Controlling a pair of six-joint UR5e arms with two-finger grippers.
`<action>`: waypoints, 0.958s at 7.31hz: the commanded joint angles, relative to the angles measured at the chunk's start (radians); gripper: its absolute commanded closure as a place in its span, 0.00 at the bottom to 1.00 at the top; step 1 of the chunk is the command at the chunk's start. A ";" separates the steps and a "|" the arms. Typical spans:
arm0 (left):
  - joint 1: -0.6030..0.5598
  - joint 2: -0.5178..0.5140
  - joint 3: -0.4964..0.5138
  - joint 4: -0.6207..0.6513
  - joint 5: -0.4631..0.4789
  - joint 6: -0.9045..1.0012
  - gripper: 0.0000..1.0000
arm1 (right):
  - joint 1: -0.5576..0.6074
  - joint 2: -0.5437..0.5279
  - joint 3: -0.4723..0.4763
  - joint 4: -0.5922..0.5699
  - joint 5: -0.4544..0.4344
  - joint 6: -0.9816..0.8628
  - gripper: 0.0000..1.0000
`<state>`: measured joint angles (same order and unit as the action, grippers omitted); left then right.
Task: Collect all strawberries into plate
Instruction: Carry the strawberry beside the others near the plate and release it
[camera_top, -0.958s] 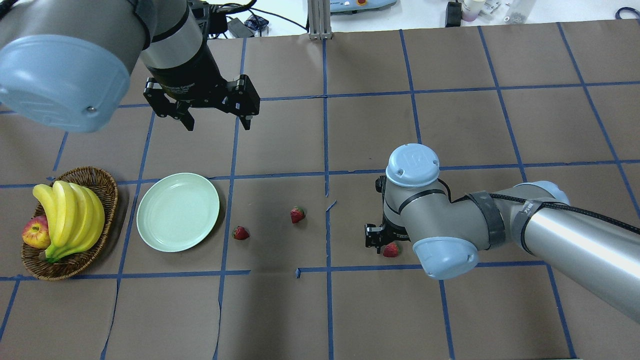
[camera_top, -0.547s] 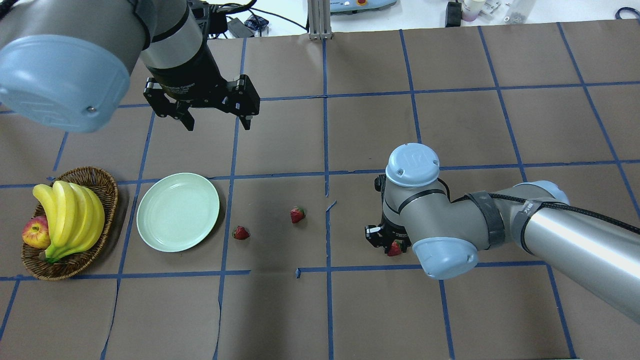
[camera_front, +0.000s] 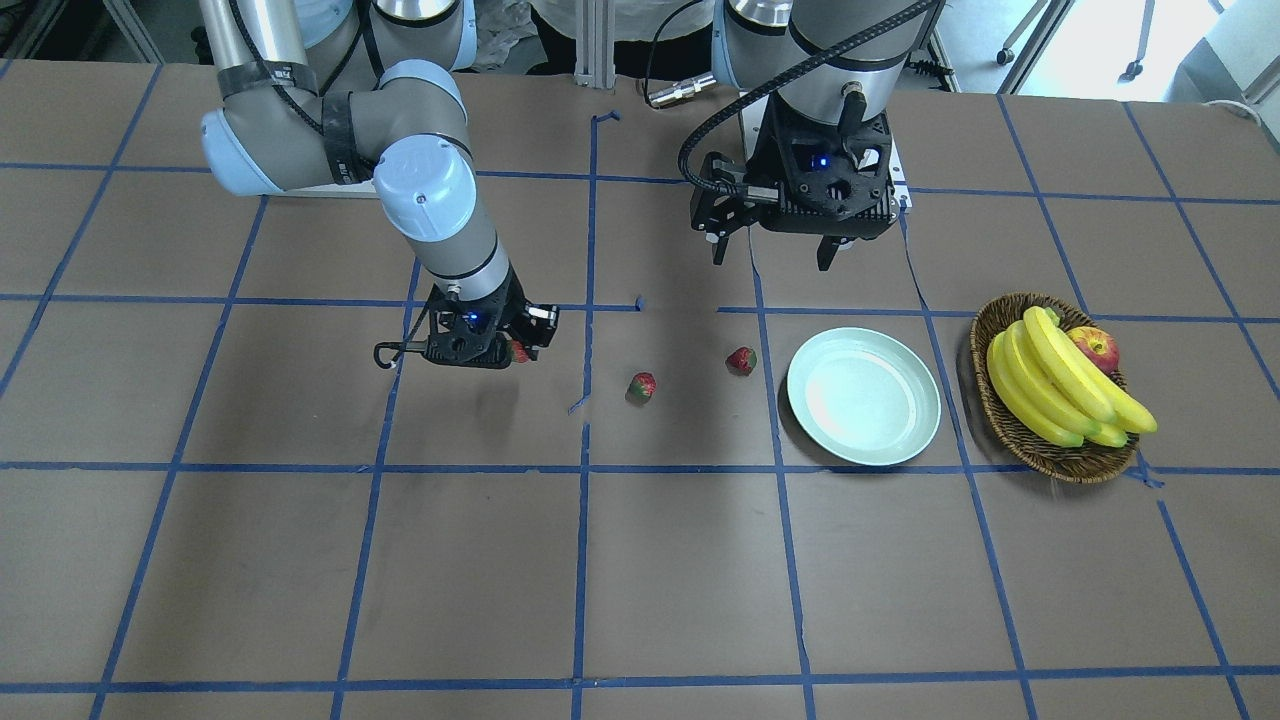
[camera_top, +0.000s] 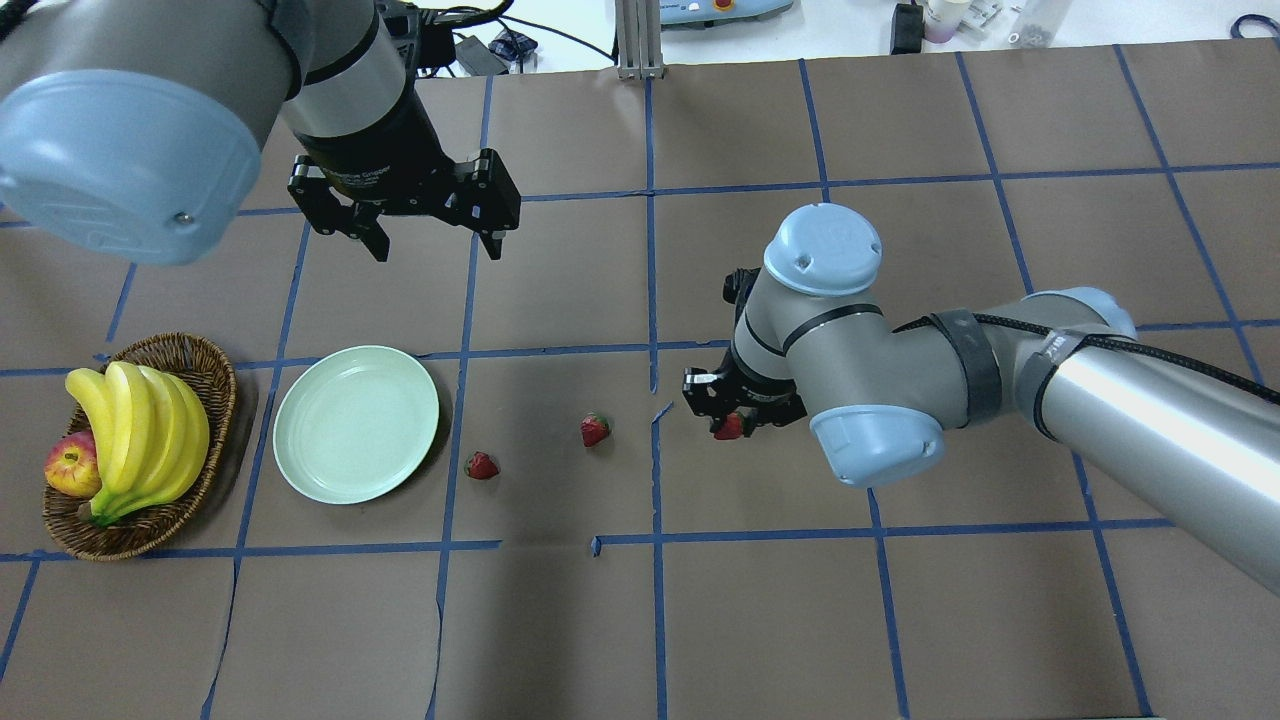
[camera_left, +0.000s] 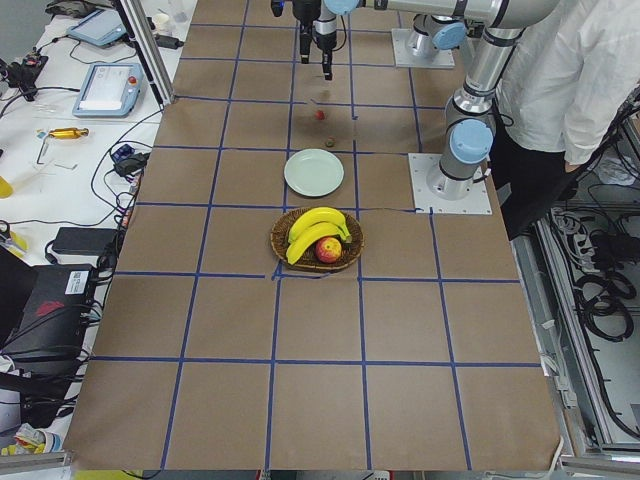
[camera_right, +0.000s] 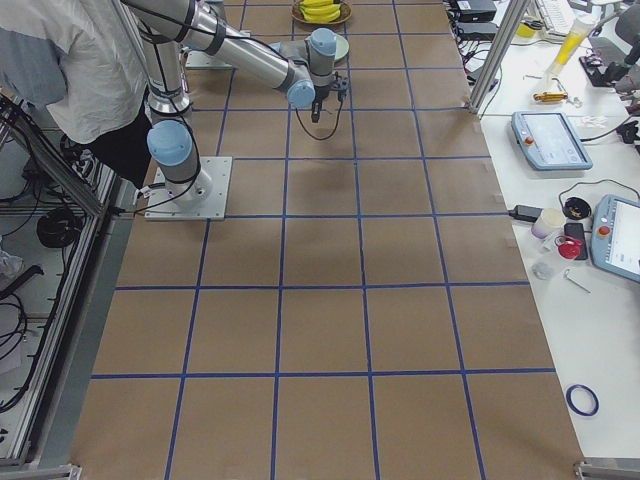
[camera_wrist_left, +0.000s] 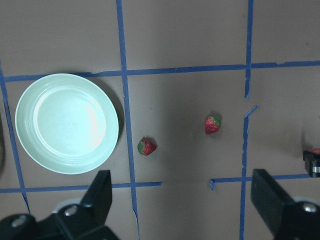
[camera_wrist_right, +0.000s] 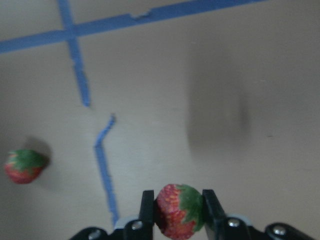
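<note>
My right gripper (camera_top: 729, 425) is shut on a strawberry (camera_wrist_right: 179, 211) and holds it above the table, right of the centre tape line; it also shows in the front view (camera_front: 516, 351). Two more strawberries lie on the table: one (camera_top: 595, 430) near the centre line and one (camera_top: 481, 466) just right of the pale green plate (camera_top: 356, 423). The plate holds nothing. My left gripper (camera_top: 430, 240) is open and empty, high above the table behind the plate. The left wrist view shows the plate (camera_wrist_left: 66, 123) and both loose strawberries (camera_wrist_left: 147, 147), (camera_wrist_left: 212, 125).
A wicker basket (camera_top: 214, 375) with bananas (camera_top: 140, 430) and an apple (camera_top: 72, 466) stands left of the plate. Brown paper with blue tape lines covers the table. An operator (camera_left: 570, 80) stands beside the robot base.
My right gripper closed on the strawberry, lifted it and carried it left and away from my base, toward the centre line. The left arm has not moved.
</note>
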<state>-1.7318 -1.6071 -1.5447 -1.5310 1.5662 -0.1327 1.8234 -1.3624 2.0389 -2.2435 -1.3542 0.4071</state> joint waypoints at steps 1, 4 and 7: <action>0.000 0.001 0.000 0.000 0.000 0.001 0.00 | 0.162 0.060 -0.060 -0.042 0.158 0.122 1.00; 0.000 -0.001 0.000 0.000 0.000 -0.002 0.00 | 0.255 0.241 -0.207 -0.085 0.156 0.231 1.00; 0.000 -0.001 0.000 0.000 0.000 -0.002 0.00 | 0.255 0.275 -0.212 -0.090 0.156 0.236 0.01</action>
<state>-1.7319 -1.6075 -1.5447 -1.5309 1.5662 -0.1349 2.0782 -1.0962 1.8303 -2.3314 -1.2007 0.6389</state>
